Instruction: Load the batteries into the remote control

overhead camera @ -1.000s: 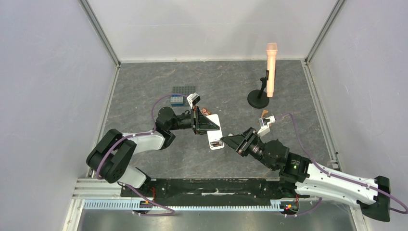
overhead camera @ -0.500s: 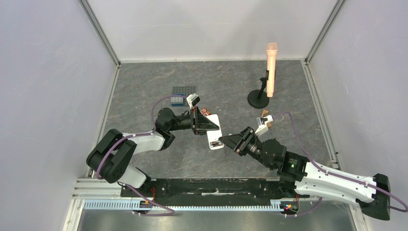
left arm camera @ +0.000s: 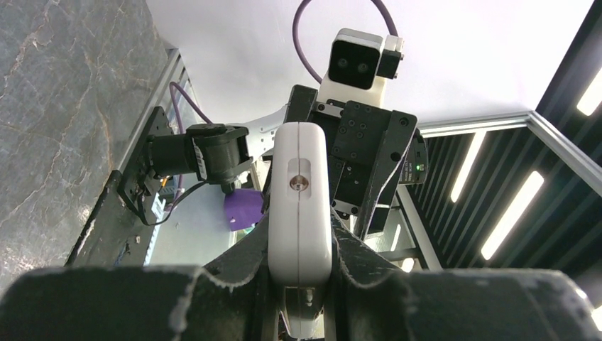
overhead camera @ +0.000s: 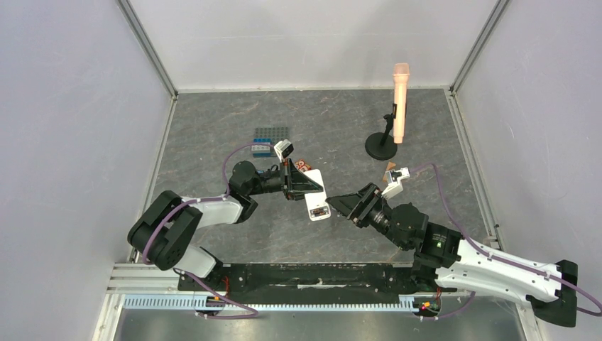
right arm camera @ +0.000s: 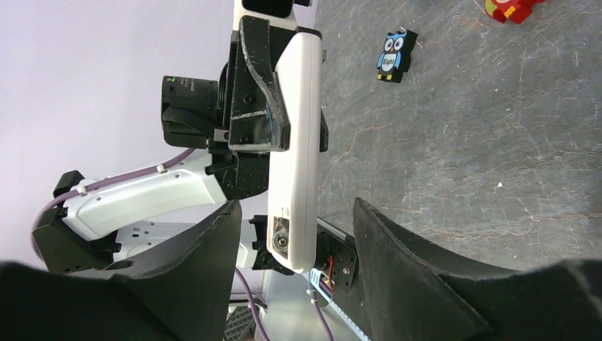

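The white remote control point(overhead camera: 317, 202) is held off the table, edge-on, by my left gripper point(overhead camera: 311, 186), which is shut on its middle. In the left wrist view the remote point(left arm camera: 299, 163) stands up between the fingers point(left arm camera: 241, 263). In the right wrist view the remote point(right arm camera: 297, 121) hangs with its near end showing an open compartment point(right arm camera: 282, 238), where a small round metal end shows; I cannot tell whether it is a battery. My right gripper point(right arm camera: 294, 213) is open, its fingers on either side of that end without touching it. No loose batteries are in view.
A peach microphone point(overhead camera: 400, 103) stands on a black stand point(overhead camera: 381, 147) at the back right. A blue owl toy point(right arm camera: 394, 55), a red toy point(right arm camera: 511, 8) and a dark studded plate point(overhead camera: 272, 133) lie behind the remote. A small brown piece point(overhead camera: 390, 167) lies by the right wrist.
My right gripper moved left toward the remote's lower end, then drew back a little and shifted away from me. The left gripper and remote barely moved.
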`<action>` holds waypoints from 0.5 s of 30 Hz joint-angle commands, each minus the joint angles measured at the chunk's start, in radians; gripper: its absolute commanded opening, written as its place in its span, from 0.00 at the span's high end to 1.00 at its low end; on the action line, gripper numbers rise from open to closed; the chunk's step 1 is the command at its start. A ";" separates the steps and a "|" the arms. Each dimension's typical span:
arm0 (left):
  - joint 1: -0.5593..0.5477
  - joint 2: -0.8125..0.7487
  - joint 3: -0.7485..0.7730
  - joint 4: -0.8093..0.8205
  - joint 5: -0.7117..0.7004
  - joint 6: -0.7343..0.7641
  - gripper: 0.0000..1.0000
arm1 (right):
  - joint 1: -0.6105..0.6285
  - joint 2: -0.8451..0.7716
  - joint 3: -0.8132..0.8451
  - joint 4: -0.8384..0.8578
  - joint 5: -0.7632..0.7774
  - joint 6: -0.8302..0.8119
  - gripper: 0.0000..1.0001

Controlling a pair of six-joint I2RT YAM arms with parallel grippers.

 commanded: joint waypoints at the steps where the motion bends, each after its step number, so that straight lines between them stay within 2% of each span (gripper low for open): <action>1: -0.004 0.005 -0.003 0.069 -0.043 -0.069 0.98 | 0.001 -0.019 0.041 -0.014 0.011 -0.021 0.40; 6: -0.004 0.016 -0.009 0.101 -0.061 -0.101 0.98 | 0.000 -0.029 0.024 -0.026 0.001 -0.011 0.47; 15: -0.005 0.023 -0.021 0.148 -0.077 -0.137 0.98 | 0.001 0.002 0.017 -0.003 -0.015 -0.014 0.51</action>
